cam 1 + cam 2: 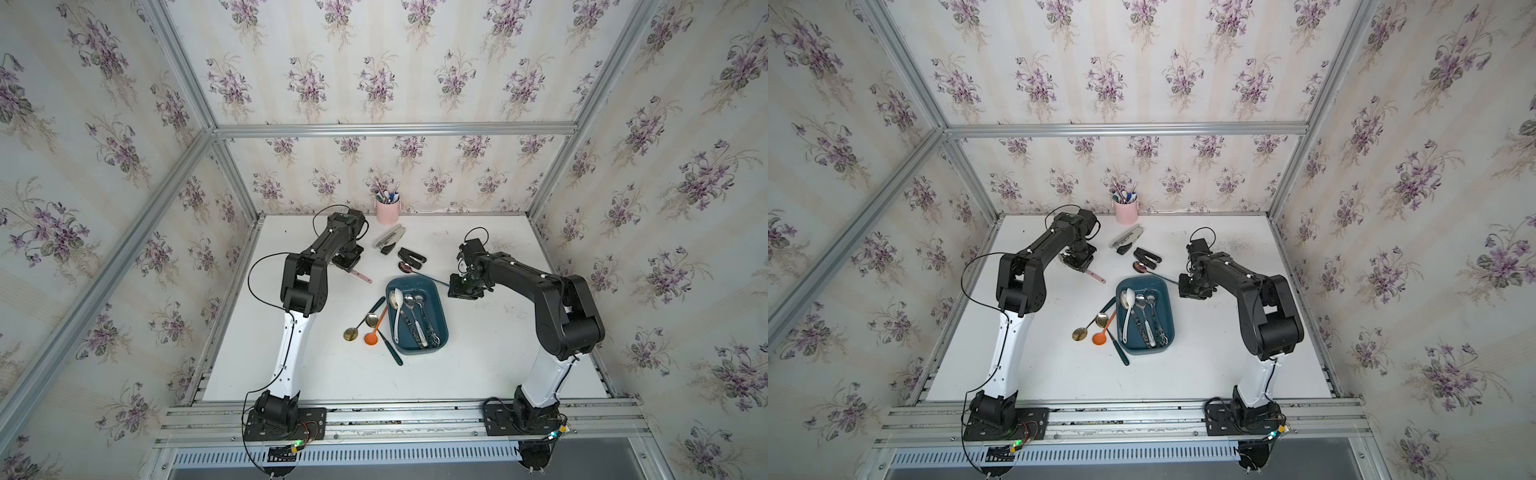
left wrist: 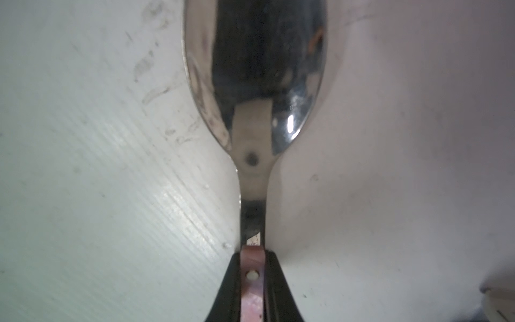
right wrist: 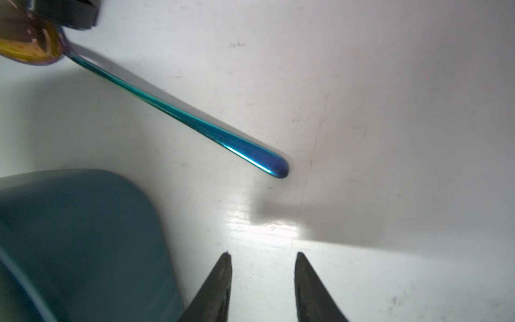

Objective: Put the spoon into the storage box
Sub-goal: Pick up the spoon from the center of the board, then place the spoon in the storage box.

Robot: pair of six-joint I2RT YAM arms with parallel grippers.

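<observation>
1. Storage box: teal tub with several spoons inside.
2. Right gripper: jaws spread, empty, just beside the box's far right corner.
3. Left gripper: pinching the pink-handled spoon, beyond the box's far left corner.
4. Spoon: polished steel bowl, riveted pink handle. Step judged: grasping; next calls for lifting it over the box, aligned lengthwise.

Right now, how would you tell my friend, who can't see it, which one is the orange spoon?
Look at the white table and find the dark teal storage box in its middle. Three spoons lie in a bunch right beside the box. Pick the orange spoon: it is orange all over, while the gold-bowled spoons have dark green handles.
</observation>
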